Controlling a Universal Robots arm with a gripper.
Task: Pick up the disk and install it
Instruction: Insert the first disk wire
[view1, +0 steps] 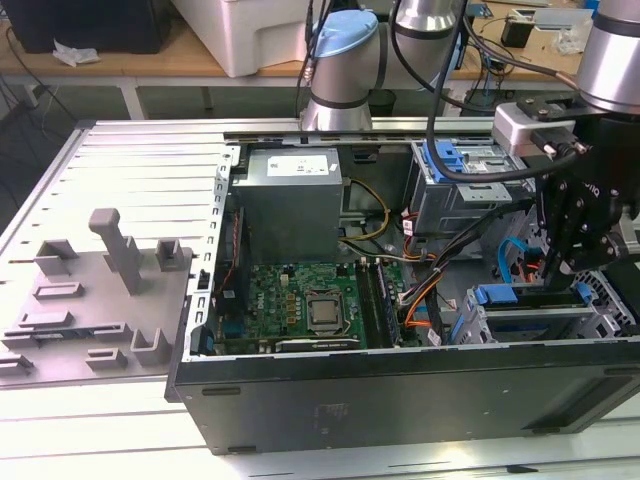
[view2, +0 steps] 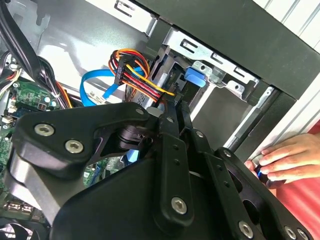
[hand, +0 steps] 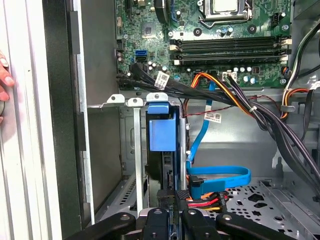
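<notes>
Arm reaches down, gripper over disk in its cage.

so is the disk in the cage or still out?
In. The disk stands on edge inside the metal drive cage, with the gripper at its end.

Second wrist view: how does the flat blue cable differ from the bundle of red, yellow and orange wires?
The flat blue cable is one wide, single-coloured band; the bundle of red, yellow and orange wires is several thin round strands. The cable bends in a broad loop; the wires arch tightly. Both lie inside the open computer case.
</notes>
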